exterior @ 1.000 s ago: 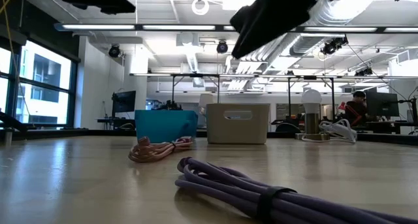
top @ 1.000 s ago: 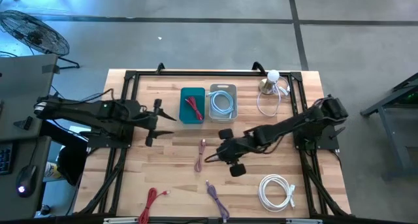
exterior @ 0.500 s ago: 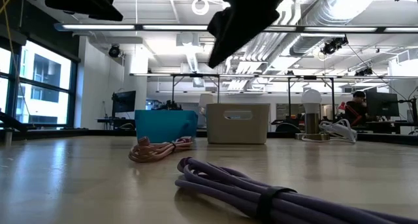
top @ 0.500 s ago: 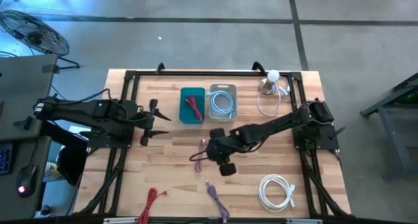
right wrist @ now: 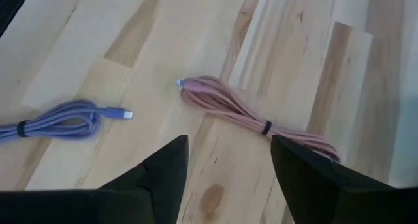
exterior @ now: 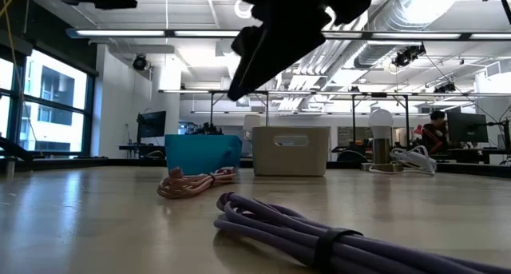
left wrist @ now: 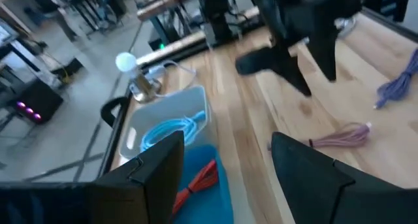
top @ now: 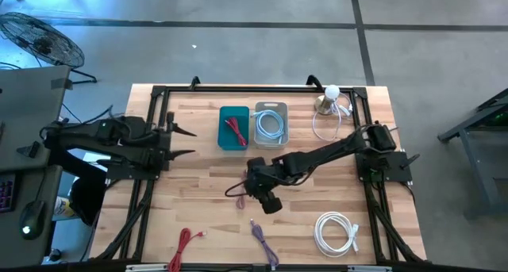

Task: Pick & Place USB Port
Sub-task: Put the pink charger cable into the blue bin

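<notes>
Wooden planks form the table (top: 206,216), which is shown from above with a black frame around it. At the left, the left gripper (top: 184,142) is held over the left part of the table, short of the bins, with its two fingers spread apart; in the left wrist view the same fingers (left wrist: 157,165) are seen wide apart with nothing between them. Near the front edge, a red cable (top: 184,244) is laid at the left, and a purple cable (top: 262,238) is laid just right of it, bundled with a dark tie. Behind them, at the table's middle, the pink cable (top: 243,186) is laid flat as a coiled bundle; it is also seen in the low view (exterior: 192,182), in front of the bins. The right gripper (top: 238,186) is held above this pink cable, and in the right wrist view its fingers (right wrist: 163,172) are seen apart, with the pink cable (right wrist: 241,116) on the wood ahead of them and untouched. Towards the back, a teal bin (top: 233,128) holding a red cable is set beside a grey bin (top: 271,125) holding a light blue cable. Further right, a small lamp (top: 329,99) is placed at the back, and a white cable (top: 336,232) is coiled near the front right.
</notes>
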You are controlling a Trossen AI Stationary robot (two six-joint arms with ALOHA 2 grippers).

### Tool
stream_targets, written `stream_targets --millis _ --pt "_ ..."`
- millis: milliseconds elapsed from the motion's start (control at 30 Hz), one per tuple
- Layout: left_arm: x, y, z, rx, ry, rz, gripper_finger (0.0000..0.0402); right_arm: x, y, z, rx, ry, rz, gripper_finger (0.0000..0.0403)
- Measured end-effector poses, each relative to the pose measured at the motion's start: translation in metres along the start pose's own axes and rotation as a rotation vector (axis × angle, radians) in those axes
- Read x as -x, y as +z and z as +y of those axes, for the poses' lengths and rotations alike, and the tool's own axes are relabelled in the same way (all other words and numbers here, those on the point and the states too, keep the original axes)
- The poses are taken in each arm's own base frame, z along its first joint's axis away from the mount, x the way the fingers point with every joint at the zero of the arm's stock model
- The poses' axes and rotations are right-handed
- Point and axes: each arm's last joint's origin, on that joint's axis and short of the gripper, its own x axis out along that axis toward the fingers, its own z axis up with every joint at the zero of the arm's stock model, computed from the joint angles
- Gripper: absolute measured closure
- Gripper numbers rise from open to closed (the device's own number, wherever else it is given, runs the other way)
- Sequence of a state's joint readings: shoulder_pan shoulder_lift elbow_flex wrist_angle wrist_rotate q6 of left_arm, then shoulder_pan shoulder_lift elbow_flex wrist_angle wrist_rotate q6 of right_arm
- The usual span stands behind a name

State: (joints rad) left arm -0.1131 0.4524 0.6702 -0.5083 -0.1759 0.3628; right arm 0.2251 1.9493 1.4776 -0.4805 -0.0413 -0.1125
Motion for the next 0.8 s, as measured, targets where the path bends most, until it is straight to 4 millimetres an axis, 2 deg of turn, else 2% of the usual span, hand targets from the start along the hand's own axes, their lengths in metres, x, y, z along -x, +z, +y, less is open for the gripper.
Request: stream_targets --millis 100,300,533,800 --pt "0.006 -0.003 0.0 0.003 0.027 -0.024 0.0176 -0.006 0.0 -0.008 0.014 0.002 0.006 0.0191" --pt "0.008 -0.023 -0.004 0.008 0.09 -0.002 0.0176 -0.018 -0.006 -0.02 0.048 0.028 0.042 0.0192" --pt "0.002 -0.035 -0.01 0.036 0.116 -0.032 0.0176 -0.031 -0.012 -0.023 0.092 0.025 0.073 0.0191" --pt "-0.006 -0.041 -0.014 0.077 0.125 -0.056 0.0176 -0.034 -0.014 -0.024 0.19 0.026 0.079 0.019"
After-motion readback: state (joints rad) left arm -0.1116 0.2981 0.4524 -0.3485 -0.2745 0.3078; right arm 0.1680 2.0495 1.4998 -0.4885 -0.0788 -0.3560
